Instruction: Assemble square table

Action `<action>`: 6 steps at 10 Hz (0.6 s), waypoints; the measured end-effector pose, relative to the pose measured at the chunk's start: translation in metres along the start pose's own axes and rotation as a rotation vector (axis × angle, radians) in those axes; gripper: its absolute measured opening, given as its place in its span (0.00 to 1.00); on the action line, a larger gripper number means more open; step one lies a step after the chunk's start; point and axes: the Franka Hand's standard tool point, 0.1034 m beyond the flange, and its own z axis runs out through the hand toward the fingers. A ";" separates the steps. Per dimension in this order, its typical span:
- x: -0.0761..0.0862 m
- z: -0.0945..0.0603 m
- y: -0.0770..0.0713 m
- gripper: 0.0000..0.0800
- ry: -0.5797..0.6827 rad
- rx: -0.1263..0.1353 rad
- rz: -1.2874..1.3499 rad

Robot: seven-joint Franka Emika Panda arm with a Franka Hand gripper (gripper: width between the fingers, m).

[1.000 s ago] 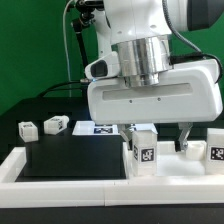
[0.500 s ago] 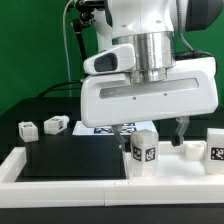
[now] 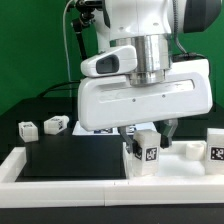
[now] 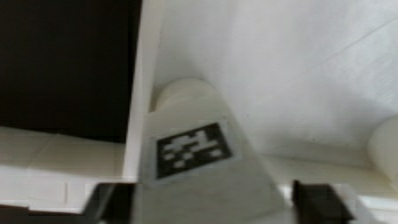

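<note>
In the exterior view, the gripper (image 3: 150,133) hung low over the square top (image 3: 175,170), with one upright tagged leg (image 3: 143,152) directly beneath it, between its dark fingers (image 3: 172,129). Another leg (image 3: 215,147) stood apart from the gripper toward the exterior view's right. Two more legs (image 3: 28,128) (image 3: 55,124) lay well apart from it toward the exterior view's left.

In the wrist view, the gripper (image 4: 214,200) straddled the leg (image 4: 192,150), with a finger (image 4: 111,203) close on either side. I cannot tell whether the pads pressed the leg or only stood beside it. The square top (image 4: 320,60) lay under the gripper, and the black surface (image 4: 63,60) lay beside it.
</note>
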 end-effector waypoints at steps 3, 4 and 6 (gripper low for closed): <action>-0.001 0.000 0.004 0.37 -0.001 -0.005 0.232; -0.001 0.001 0.004 0.37 -0.001 -0.005 0.293; 0.001 0.001 0.006 0.37 0.014 -0.011 0.541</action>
